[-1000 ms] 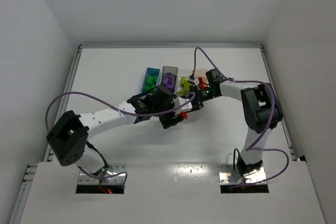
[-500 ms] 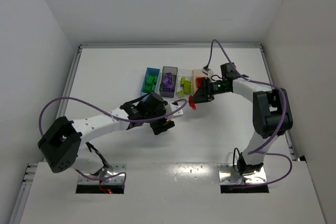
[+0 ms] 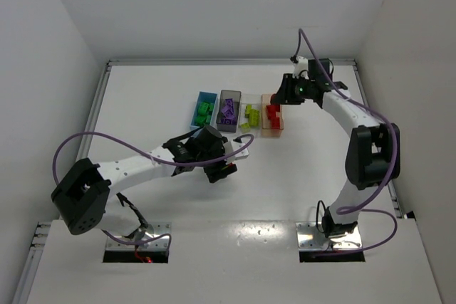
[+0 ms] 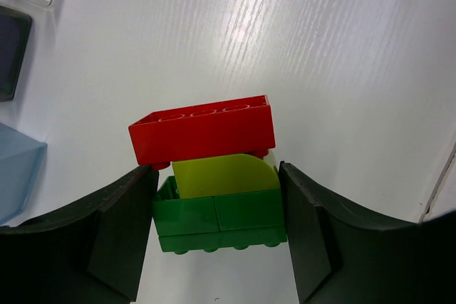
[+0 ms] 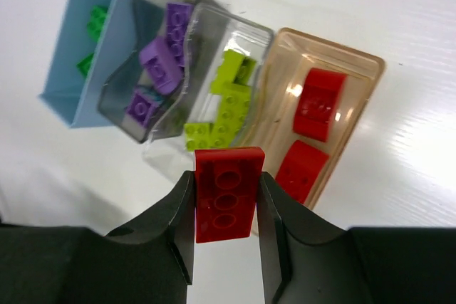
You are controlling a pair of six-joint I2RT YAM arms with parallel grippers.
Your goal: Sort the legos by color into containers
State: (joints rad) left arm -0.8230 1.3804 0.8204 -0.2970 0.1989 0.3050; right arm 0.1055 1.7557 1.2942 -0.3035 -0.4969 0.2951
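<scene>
My left gripper (image 3: pixel 222 169) (image 4: pixel 217 190) is shut on a stack of legos: a green brick (image 4: pixel 221 222) between the fingers, a yellow-green curved piece (image 4: pixel 224 174) on it, and a red brick (image 4: pixel 203 129) at the far end. My right gripper (image 3: pixel 285 94) (image 5: pixel 226 183) is shut on a flat red lego (image 5: pixel 226 201), hanging over the row of containers. In that row, the blue bin (image 5: pixel 68 80) holds green legos, the dark grey bin (image 5: pixel 117 97) purple ones, the clear bin (image 5: pixel 235 21) yellow-green ones, and the tan bin (image 5: pixel 360 97) two red ones (image 5: pixel 318 103).
The four bins stand side by side at the table's middle back, from the blue one (image 3: pixel 205 108) to the tan one (image 3: pixel 271 115). The left arm reaches across the table in front of them. White walls close in the table on three sides.
The right arm has pulled away from the left gripper, up and back to the right, carrying the red lego over the bins. The left gripper shifted slightly toward me, then held still.
</scene>
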